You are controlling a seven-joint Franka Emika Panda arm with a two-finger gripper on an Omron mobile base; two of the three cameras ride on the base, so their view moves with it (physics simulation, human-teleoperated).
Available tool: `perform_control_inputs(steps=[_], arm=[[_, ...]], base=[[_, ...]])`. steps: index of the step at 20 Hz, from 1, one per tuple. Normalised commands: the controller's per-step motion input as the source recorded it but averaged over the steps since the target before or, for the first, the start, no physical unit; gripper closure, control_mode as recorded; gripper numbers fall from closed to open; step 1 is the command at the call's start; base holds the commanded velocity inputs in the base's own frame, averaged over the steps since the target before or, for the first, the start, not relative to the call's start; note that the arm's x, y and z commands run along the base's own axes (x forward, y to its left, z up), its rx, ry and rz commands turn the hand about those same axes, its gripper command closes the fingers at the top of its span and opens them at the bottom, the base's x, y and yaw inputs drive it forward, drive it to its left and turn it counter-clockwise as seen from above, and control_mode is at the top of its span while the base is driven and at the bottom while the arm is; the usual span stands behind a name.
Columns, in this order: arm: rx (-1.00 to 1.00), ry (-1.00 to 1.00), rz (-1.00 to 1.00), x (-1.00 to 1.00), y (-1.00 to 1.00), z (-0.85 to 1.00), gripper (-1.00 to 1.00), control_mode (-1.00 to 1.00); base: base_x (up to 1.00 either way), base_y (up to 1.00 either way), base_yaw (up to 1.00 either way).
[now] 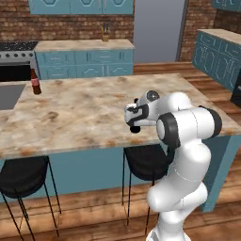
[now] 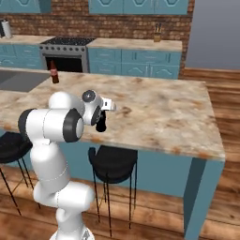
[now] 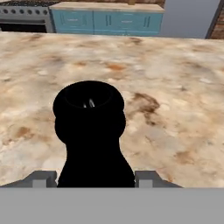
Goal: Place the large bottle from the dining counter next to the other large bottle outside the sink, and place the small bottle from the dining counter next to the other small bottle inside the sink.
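Observation:
A short all-black bottle, the small bottle (image 3: 89, 131), sits between my fingertips (image 3: 43, 178) with its round top toward the hand camera. My gripper (image 1: 134, 120) is shut on it over the front part of the dining counter (image 1: 84, 113). Its black body hangs just under the hand (image 2: 101, 124), close to the stone top; whether it touches I cannot tell. A brown bottle with a red label (image 1: 35, 82) (image 2: 55, 73) stands upright on the counter's far left, right beside the dark grey sink (image 1: 9, 96) (image 2: 21, 80).
Two black bar stools (image 1: 146, 162) (image 1: 21, 174) stand under the counter's near edge. Behind the counter are teal cabinets with a stove (image 2: 65, 43) and a knife block (image 1: 106, 33). A wooden floor runs around the island's right end.

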Motion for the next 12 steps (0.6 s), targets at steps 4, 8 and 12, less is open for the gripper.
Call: perform_control_inputs(steps=[4,8,12], arm=[[0.00,0.00,0.00,0.00,0.00,0.00,1.00,1.00],[0.00,0.00,0.00,0.00,0.00,0.00,1.00,1.00],[0.00,0.00,0.00,0.00,0.00,0.00,1.00,1.00]], base=[[0.00,-1.00,0.00],[0.00,-1.00,0.01],[0.00,-1.00,0.01]])
